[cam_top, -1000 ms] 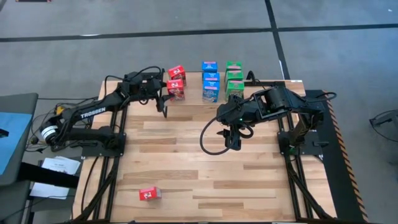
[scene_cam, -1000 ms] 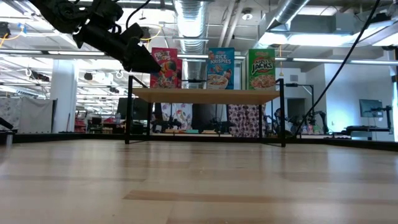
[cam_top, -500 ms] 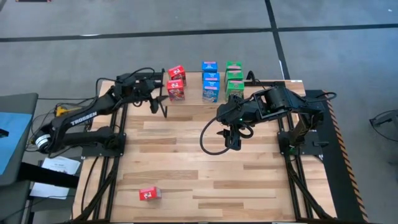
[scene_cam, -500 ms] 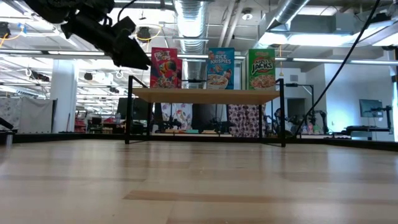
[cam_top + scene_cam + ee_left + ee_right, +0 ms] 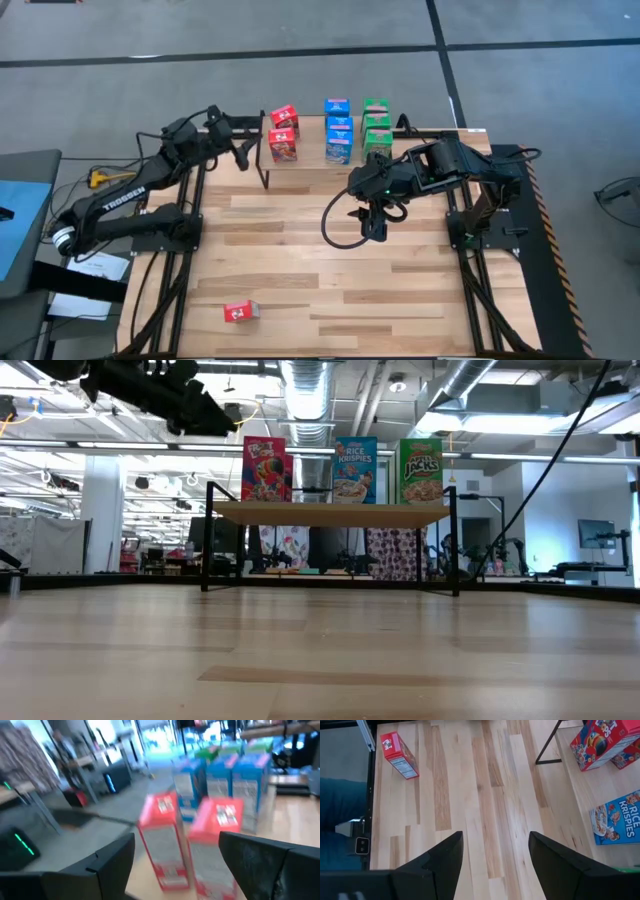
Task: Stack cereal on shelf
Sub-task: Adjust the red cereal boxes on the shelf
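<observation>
The shelf [image 5: 330, 150] [image 5: 330, 513] stands at the table's far edge. On its top stand two red cereal boxes [image 5: 284, 133] [image 5: 162, 840], three blue ones [image 5: 338, 128] and three green ones [image 5: 377, 123], upright on their bottoms. A third red box [image 5: 240, 312] [image 5: 399, 755] lies flat on the table near the front left. My left gripper [image 5: 248, 150] [image 5: 175, 870] is open and empty, raised just left of the shelf and facing the red boxes. My right gripper [image 5: 375, 228] [image 5: 492, 865] is open and empty above the table's middle.
The shelf's thin black legs [image 5: 265, 180] [image 5: 550, 742] stand on the slatted tabletop [image 5: 330, 270]. A loop of black cable [image 5: 330, 225] hangs beside my right arm. Open tabletop lies between the shelf and the lying red box.
My left gripper has drawn back from the shelf's red boxes toward the table's left edge and risen. The boxes have stayed in place.
</observation>
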Robot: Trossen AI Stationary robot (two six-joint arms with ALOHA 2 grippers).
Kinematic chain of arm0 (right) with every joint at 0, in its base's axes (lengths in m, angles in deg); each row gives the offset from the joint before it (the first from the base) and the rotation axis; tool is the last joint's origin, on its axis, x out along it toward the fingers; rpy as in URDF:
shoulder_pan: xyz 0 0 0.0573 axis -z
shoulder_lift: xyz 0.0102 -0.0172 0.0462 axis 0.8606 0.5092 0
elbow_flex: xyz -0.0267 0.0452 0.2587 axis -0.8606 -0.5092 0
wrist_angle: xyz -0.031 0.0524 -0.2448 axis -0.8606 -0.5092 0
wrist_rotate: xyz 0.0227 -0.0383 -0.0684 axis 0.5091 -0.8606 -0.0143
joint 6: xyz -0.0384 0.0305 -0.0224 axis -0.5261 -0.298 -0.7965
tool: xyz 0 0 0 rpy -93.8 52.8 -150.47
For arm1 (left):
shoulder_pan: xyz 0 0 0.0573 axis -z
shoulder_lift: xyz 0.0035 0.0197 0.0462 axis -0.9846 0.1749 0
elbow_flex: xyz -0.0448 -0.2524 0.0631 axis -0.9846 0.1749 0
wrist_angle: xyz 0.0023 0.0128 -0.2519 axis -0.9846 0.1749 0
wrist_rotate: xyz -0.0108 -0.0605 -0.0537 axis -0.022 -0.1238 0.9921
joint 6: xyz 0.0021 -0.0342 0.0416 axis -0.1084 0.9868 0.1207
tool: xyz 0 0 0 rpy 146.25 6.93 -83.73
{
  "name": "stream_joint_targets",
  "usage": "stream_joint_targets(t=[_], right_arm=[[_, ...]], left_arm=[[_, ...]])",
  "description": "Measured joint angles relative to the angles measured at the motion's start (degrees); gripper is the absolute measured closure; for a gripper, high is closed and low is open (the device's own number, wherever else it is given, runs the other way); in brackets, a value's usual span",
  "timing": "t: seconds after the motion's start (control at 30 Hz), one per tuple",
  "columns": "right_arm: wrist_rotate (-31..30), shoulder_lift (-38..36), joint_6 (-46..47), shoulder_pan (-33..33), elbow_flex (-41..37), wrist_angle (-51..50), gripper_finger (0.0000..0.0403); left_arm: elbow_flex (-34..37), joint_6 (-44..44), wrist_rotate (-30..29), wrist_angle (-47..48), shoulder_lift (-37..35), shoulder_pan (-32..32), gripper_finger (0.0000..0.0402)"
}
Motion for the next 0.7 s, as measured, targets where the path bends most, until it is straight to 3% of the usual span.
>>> stream_joint_targets(t=[0.33, 0.53, 0.7], right_arm=[[0.0, 0.0, 0.0, 0.0, 0.0, 1.0, 0.0152], [0.0, 0.0, 0.0, 0.0, 0.0, 1.0, 0.0152], [0.0, 0.0, 0.0, 0.0, 0.0, 1.0, 0.0152]], left_arm=[[0.0, -2.7, 0.5, -11.2, 6.4, -2.1, 0.0122], [-4.0, -1.8, 5.8, -11.1, 11.8, -5.7, 0.0122], [-8.8, -1.7, 10.4, -5.7, 15.2, -7.4, 0.0122]])
